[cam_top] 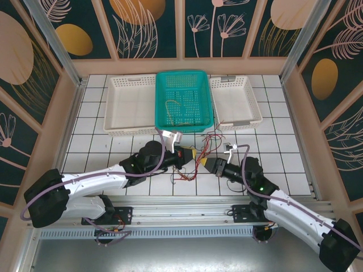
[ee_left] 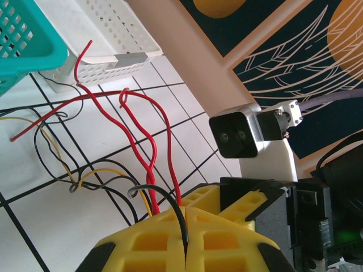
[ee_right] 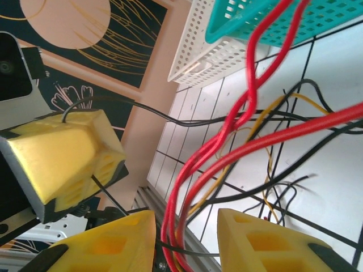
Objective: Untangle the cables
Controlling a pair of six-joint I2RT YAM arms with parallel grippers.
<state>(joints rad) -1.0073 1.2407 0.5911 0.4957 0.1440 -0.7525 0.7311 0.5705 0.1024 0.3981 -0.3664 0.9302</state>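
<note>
I see the left end effector (ee_left: 186, 214) clamped on the cables (ee_left: 153, 148); they thread the right end effector's (ee_right: 186, 229) parted fingers (ee_right: 255, 241) toward the teal basket (ee_right: 317, 22).

Probably a robotics lab test cell: aluminium frame posts (cam_top: 54, 39), printed floral wall panels (cam_top: 142, 28), a white gridded tabletop (cam_top: 91, 141), and robot arms (cam_top: 96, 181) bolted to a metal rail (cam_top: 187, 213).

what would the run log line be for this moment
left gripper: shut on cables | right gripper: open around cables | tangle: not cleared, near teal basket
</note>
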